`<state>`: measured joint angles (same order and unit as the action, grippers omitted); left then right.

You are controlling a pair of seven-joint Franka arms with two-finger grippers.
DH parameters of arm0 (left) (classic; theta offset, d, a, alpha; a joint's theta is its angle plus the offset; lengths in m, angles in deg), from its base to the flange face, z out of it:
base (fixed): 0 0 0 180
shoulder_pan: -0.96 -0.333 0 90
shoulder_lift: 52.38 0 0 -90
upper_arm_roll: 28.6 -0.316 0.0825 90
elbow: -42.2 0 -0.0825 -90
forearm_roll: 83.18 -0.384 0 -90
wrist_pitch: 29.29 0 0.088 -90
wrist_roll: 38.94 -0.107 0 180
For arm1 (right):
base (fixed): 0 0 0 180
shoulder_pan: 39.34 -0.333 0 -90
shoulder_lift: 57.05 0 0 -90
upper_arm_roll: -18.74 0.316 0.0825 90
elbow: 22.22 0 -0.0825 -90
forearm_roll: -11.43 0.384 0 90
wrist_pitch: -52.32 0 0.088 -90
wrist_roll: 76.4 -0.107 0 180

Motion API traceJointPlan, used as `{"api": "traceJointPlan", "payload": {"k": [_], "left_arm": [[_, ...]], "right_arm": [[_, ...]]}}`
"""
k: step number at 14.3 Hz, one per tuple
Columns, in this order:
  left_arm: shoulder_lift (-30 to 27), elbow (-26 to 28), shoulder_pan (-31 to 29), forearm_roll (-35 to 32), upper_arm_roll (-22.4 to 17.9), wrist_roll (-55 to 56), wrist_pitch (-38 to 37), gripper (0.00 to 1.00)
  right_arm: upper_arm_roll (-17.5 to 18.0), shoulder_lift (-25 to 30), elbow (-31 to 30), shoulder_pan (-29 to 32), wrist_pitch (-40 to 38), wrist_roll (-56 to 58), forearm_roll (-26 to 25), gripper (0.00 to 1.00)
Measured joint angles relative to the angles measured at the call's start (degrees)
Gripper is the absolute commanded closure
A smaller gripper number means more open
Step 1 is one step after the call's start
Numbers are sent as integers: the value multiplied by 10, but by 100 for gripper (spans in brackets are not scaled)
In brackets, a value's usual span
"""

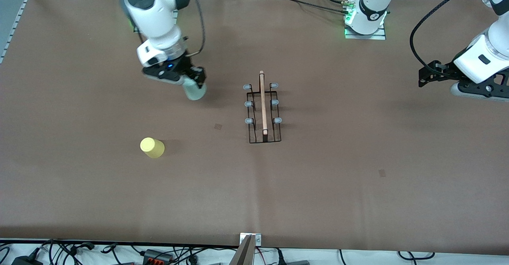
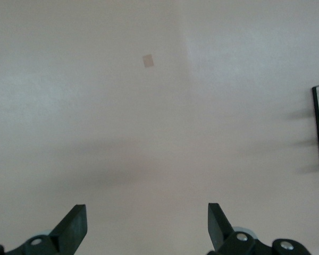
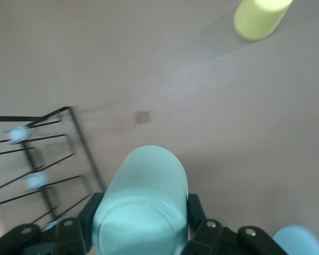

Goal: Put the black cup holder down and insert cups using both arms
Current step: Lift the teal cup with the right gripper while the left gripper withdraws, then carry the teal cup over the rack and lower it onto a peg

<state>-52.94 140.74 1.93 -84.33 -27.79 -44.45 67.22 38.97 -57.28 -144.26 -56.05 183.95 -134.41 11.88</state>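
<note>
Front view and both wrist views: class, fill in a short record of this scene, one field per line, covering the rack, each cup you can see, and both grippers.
Rack: black cup holder standing mid-table, all pegs bare
Mint-green cup: held by the right gripper, off the table, beside the rack
Yellow cup: upside down on the table, toward the right arm's end
Left gripper: open, empty, waiting at the left arm's end

The brown table (image 1: 358,185) carries the black cup holder (image 1: 263,110) and a yellow cup (image 1: 152,147).
</note>
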Motion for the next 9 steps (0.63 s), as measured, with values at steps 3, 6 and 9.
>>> {"api": "traceJointPlan", "payload": {"k": [3, 6, 9], "left_arm": [[4, -19, 0, 0, -1, 0, -17, 0], [28, -70, 0, 0, -2, 5, -44, 0], [47, -101, 1, 1, -2, 5, -88, 0]], "right_arm": [[1, -63, 81, -59, -21, -131, -10, 89], [1, -130, 138, -113, -21, -237, -53, 89], [0, -172, 166, -131, -21, -278, -77, 89]]}}
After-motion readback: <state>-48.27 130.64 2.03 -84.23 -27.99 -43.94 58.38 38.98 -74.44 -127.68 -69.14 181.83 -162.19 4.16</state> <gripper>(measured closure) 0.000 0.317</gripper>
